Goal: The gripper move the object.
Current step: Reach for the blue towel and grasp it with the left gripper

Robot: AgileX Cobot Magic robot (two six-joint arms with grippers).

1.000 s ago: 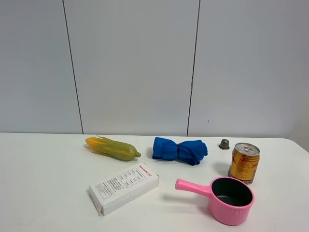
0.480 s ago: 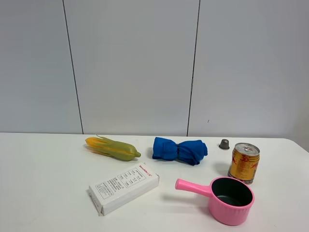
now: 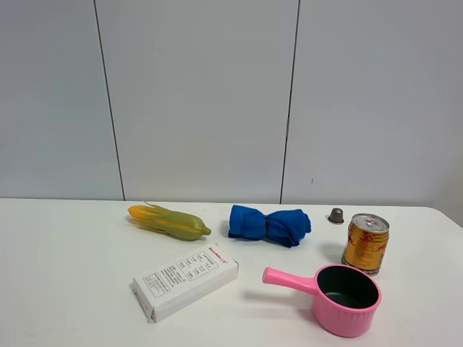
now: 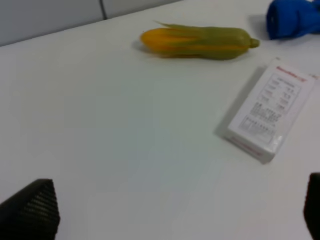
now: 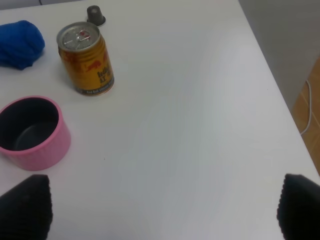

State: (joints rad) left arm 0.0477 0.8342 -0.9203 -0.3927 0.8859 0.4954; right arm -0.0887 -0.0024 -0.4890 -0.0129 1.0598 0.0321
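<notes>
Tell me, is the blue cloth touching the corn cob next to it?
Apart. The exterior high view shows a strip of bare white table between the blue cloth and the green tip of the corn cob.

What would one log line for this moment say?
blue rolled cloth: untouched on white table | left gripper: open | right gripper: open

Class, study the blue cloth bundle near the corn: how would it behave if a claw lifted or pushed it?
The blue cloth looks soft and bunched, so it would probably sag if lifted by one end. Cinched at the middle, it likely stays bundled. Lying flat, it should slide, not roll.
</notes>
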